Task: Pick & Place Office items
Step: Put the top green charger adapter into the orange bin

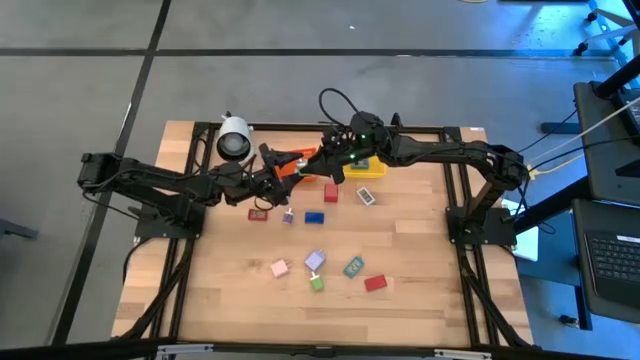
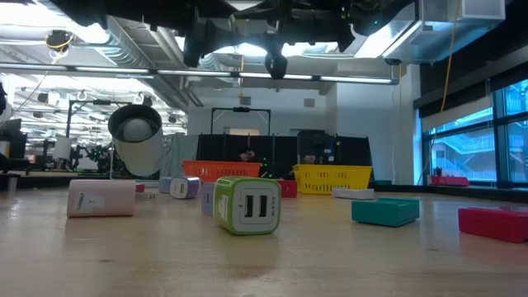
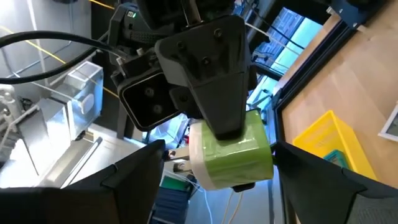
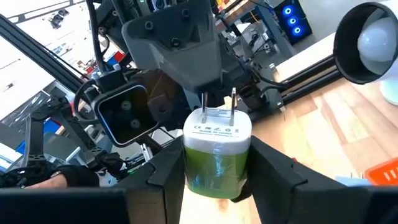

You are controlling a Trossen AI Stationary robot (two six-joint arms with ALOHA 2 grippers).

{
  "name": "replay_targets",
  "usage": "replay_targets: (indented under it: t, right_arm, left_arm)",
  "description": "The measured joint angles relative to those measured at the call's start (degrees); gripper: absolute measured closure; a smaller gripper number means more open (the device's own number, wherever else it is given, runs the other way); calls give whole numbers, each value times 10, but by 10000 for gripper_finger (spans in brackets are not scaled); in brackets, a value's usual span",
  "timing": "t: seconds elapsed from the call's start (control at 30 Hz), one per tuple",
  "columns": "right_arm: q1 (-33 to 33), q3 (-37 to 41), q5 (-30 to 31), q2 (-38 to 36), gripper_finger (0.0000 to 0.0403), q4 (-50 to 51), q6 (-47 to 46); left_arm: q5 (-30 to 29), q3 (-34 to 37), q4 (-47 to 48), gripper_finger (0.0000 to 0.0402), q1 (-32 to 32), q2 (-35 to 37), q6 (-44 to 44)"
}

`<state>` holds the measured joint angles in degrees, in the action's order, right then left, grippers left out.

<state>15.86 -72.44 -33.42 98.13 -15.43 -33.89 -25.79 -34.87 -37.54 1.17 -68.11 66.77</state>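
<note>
High above the table's far middle, my right gripper [image 4: 217, 149] is shut on a green block with a white pronged end [image 4: 217, 165]. Facing it, my left gripper [image 3: 219, 152] is open. Its fingers [image 3: 134, 177] stand on either side of the same block [image 3: 239, 158] with gaps showing. In the high view the two grippers [image 1: 278, 172] [image 1: 325, 165] meet over the orange bin [image 1: 295, 163]. Several small blocks lie flat on the table, among them red [image 1: 375, 283], teal [image 1: 353, 266], pink [image 1: 279, 267] and blue [image 1: 314, 216]. My right gripper pinches the green block's two opposite green sides [image 4: 194, 169] between its two fingers. The fingers come about level from the table's right side. The block is lifted clear of the table, its white pronged end [image 4: 217, 127] tilted toward my right wrist camera.
A yellow mesh bin [image 1: 366, 168] stands beside the orange one at the far edge. A white cylindrical camera-like object [image 1: 235, 138] stands at the far left. In the low view another green block [image 2: 247, 205] sits near the table's front.
</note>
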Motion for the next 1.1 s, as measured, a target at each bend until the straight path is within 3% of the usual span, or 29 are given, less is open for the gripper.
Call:
replay_targets:
  t: [0.17,0.43,1.1]
  right_arm:
    - [0,0,0,0,256,0,0]
    - [-5,0,-1,0,256,2,5]
    - [-8,0,17,0,226,-1,13]
  left_arm:
    - [7,0,0,109,0,0,-2]
    - [21,0,0,162,0,0,-35]
    - [2,1,0,160,0,0,-47]
